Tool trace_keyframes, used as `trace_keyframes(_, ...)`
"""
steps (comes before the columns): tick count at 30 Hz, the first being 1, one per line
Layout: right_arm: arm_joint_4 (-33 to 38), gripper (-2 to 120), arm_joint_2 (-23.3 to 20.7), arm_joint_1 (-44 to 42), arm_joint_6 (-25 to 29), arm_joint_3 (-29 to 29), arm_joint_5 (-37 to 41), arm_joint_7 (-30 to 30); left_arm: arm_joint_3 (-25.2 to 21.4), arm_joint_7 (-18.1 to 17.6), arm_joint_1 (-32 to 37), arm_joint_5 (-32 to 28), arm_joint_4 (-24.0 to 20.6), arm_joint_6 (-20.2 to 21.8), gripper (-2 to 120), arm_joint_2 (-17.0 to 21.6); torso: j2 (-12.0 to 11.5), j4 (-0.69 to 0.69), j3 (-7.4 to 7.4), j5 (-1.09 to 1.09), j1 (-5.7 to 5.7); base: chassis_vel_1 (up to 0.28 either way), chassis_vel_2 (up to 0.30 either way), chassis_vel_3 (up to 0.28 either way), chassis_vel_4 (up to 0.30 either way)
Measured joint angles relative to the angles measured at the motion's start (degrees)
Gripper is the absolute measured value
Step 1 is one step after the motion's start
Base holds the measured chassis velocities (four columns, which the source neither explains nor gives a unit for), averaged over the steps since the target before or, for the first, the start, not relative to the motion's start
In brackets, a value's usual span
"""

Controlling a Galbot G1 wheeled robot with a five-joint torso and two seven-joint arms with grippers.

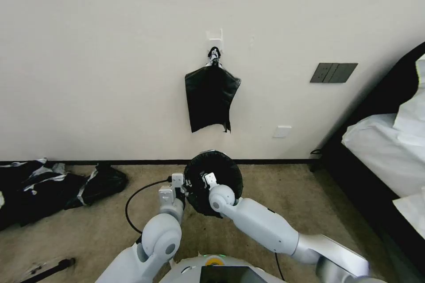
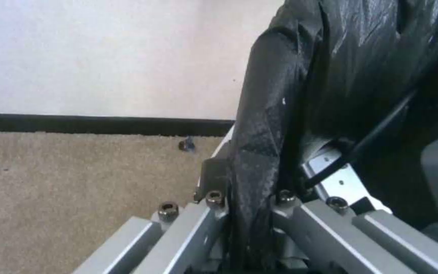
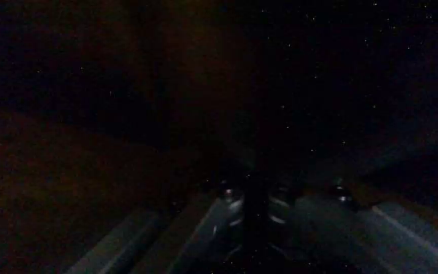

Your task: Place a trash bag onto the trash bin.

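Observation:
The glossy black trash bag [image 1: 221, 172] is spread over the round mouth of the trash bin, which stands on the carpet close to the wall. The bin is almost wholly hidden under the film; a pale sliver of it [image 2: 225, 141] shows beside the bag in the left wrist view. My left gripper [image 1: 185, 187] is at the bin's left rim, shut on a fold of the bag [image 2: 252, 182]. My right gripper [image 1: 207, 181] reaches down inside the bag's opening, in the dark, its fingers pinched on a dark strip of film [image 3: 255, 205].
A flat black bundle of bags [image 1: 210, 97] hangs from a wall hook above the bin. Bulky black sacks with white bands [image 1: 48, 185] lie on the floor at left. A black cable [image 1: 133, 201] loops by my left arm. A bed [image 1: 380, 150] stands at right.

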Motion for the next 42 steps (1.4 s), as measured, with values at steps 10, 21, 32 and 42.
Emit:
trace_keyframes(10,-2.53,0,1.51,-0.04,0.04,0.90,0.17,-0.29,-0.01,0.28,0.26,-0.43,-0.52,0.00,0,0.39,0.00,0.00,0.00,0.00,0.00,0.000,0.000,0.000,0.000)
trace_keyframes(21,-3.68,0,2.00,-0.59,0.06,2.15,-0.32,-1.64,-0.27,0.34,-0.03,-1.26,-0.65,0.00,0,0.96,0.00,0.00,0.00,0.00,0.00,0.000,0.000,0.000,0.000)
trace_keyframes(32,6.32,14,-3.09,-0.78,0.04,2.31,3.40,-1.72,-1.27,-0.07,-1.54,-4.54,1.48,0.12,0,0.11,0.00,0.01,0.00,0.01,0.00,0.000,0.000,0.000,0.000)
trace_keyframes(42,20.76,44,-12.14,-5.55,0.04,6.84,5.11,-4.30,-2.38,-0.52,-2.78,-10.02,4.03,0.48,0,-0.69,0.00,-0.02,0.00,0.02,0.00,0.000,0.000,0.000,0.000)
